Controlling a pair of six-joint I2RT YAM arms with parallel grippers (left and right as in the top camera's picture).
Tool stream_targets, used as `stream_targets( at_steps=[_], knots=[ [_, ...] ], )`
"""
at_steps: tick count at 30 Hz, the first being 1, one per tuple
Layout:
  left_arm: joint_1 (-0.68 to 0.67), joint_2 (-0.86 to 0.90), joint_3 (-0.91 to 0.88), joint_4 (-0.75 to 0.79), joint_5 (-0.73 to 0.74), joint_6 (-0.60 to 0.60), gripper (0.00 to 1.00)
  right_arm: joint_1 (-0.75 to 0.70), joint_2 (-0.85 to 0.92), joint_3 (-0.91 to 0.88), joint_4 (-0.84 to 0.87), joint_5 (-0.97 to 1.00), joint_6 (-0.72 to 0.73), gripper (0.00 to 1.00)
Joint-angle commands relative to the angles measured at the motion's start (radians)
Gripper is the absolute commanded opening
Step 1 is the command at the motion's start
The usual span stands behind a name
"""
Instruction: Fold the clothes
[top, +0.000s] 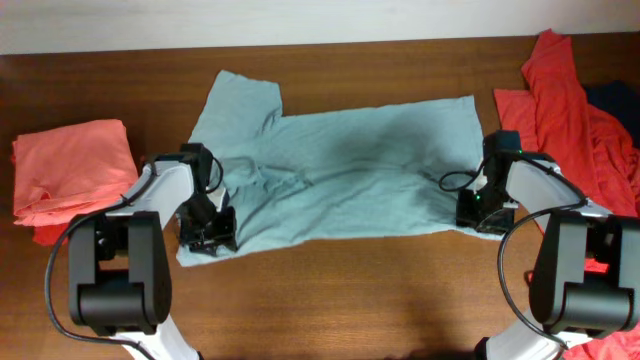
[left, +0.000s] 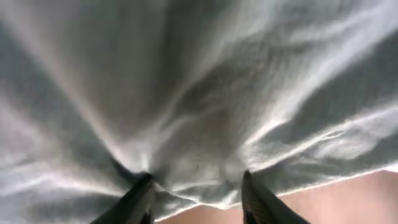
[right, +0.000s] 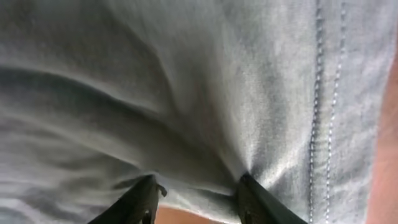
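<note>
The grey-blue T-shirt (top: 340, 175) lies spread on the surface (top: 350, 290), long axis running 9 to 3 o'clock, its near hem at 6 o'clock. The left pincer (left: 196, 186) and the right pincer (right: 199, 186) each straddle bunched cloth at that hem, fabric stretching toward 12 o'clock; neither is clenched on it. In both wrist views the fingertips are visible, and the overhead view partly hides both hem corners under the 2 arms.

Matt grey-blue cloth T-shirt (top: 350, 170) — soft, wrinkled, smooth brown wooden table (top: 360, 300)
</note>
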Motion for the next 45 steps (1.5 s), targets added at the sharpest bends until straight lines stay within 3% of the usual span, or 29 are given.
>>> stream_targets(
  at_steps=[1, 7, 17, 19, 20, 25, 27, 32, 34, 40, 45],
  knots=[
    [0.002, 0.082, -0.066, -0.034, -0.04, -0.003, 0.47, -0.011, 0.066, -0.111, -0.027, 0.018, 0.045, 0.47],
    [0.002, 0.082, -0.066, -0.07, -0.264, -0.142, 0.45, -0.098, 0.065, -0.114, -0.056, 0.071, 0.081, 0.47],
    [0.002, 0.082, -0.066, -0.066, -0.292, -0.153, 0.45, -0.198, 0.06, -0.115, -0.088, 0.077, 0.09, 0.46],
    [0.002, 0.082, -0.066, -0.066, -0.292, -0.153, 0.18, -0.198, 0.05, -0.115, -0.095, 0.077, 0.09, 0.46],
    [0.002, 0.082, -0.066, -0.066, -0.292, -0.152, 0.11, -0.198, 0.044, -0.115, -0.096, 0.077, 0.09, 0.46],
    [0.002, 0.049, -0.066, -0.066, -0.273, -0.151, 0.1, -0.198, -0.029, -0.115, -0.104, 0.077, 0.09, 0.47],
    [0.0, 0.0, -0.066, -0.066, -0.27, -0.151, 0.16, -0.198, -0.088, -0.115, -0.109, 0.069, 0.09, 0.47],
    [-0.001, -0.192, -0.066, -0.065, -0.262, -0.151, 0.54, -0.198, -0.271, -0.115, -0.106, 0.022, 0.09, 0.53],
    [-0.001, -0.27, -0.066, -0.061, -0.246, -0.151, 0.64, -0.198, -0.354, -0.115, -0.096, -0.005, 0.089, 0.58],
    [-0.001, -0.466, -0.066, -0.007, -0.246, -0.151, 0.66, -0.197, -0.493, -0.115, -0.055, -0.057, 0.089, 0.66],
    [-0.001, -0.52, -0.066, 0.228, -0.21, -0.125, 0.77, -0.195, -0.509, -0.115, -0.034, -0.139, 0.051, 0.66]
  ],
)
